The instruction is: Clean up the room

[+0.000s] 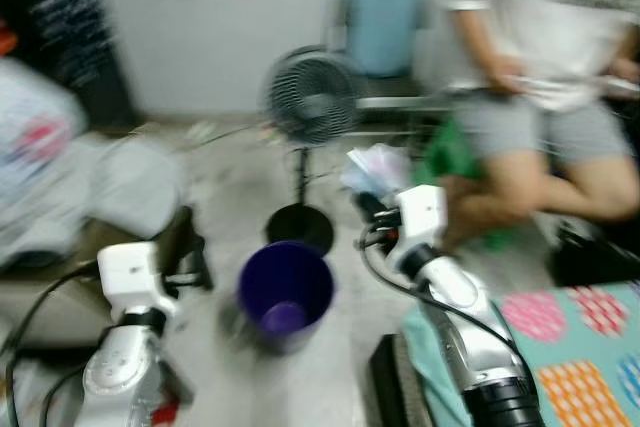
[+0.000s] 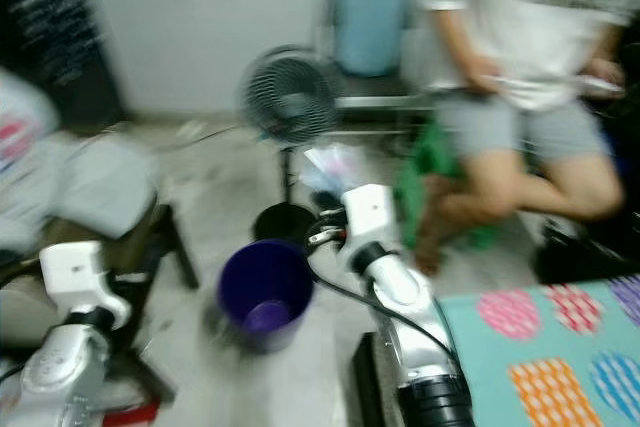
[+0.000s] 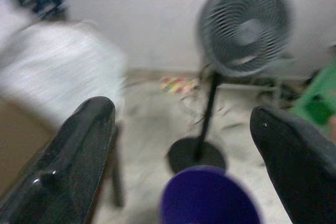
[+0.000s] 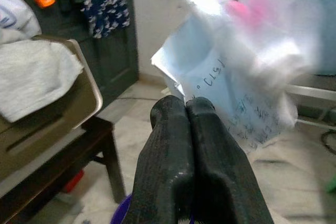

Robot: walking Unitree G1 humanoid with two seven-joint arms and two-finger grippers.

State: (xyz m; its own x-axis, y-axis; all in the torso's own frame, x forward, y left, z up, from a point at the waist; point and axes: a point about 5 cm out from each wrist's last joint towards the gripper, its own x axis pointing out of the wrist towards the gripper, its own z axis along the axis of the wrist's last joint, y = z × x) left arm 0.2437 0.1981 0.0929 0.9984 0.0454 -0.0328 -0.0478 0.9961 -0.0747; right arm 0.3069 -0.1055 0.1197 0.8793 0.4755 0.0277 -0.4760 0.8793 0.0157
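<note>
Both arms are silver metal with a white, boxy wrist block; black cables loop beside the right arm [image 1: 455, 297] and the left arm [image 1: 120, 367]. The fingers [image 4: 210, 166] are long, black and finely textured, with rounded glossy tips.

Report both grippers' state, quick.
Left gripper: open, holding nothing, left of the purple bin.
Right gripper: shut on crumpled paper.
</note>
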